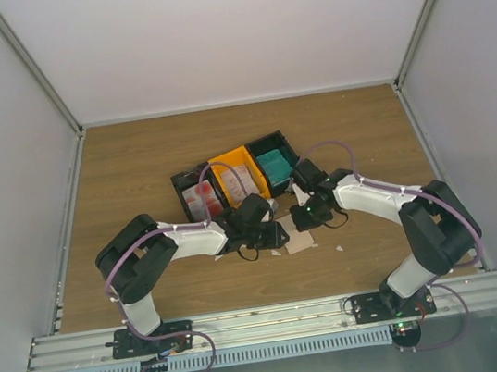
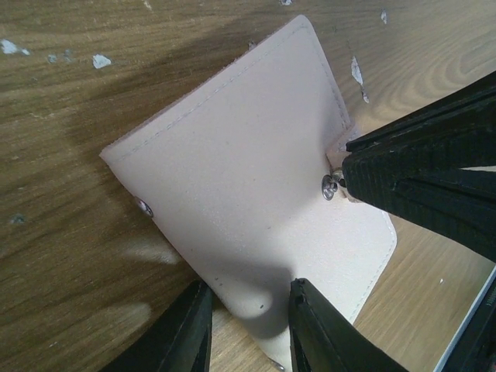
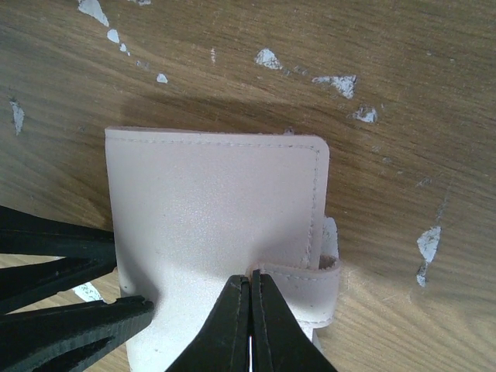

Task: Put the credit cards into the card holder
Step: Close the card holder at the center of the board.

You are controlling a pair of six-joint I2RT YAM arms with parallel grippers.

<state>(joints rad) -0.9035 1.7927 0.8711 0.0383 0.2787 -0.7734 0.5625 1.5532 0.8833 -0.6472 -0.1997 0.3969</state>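
Card holder (image 3: 209, 201) may skid unopened — right tool (image 3: 249, 279) closed, pressing strap (image 3: 302, 287) at 6 o'clock; left tool (image 2: 248, 298) grip unclear.

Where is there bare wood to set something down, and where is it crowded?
Free: the far strip of table between the trays and back wall, and the left side beside them. Crowded: centre, where left gripper and right gripper meet at the card holder.

soft even overhead light, wrist close-ups perhaps slightly blurred.
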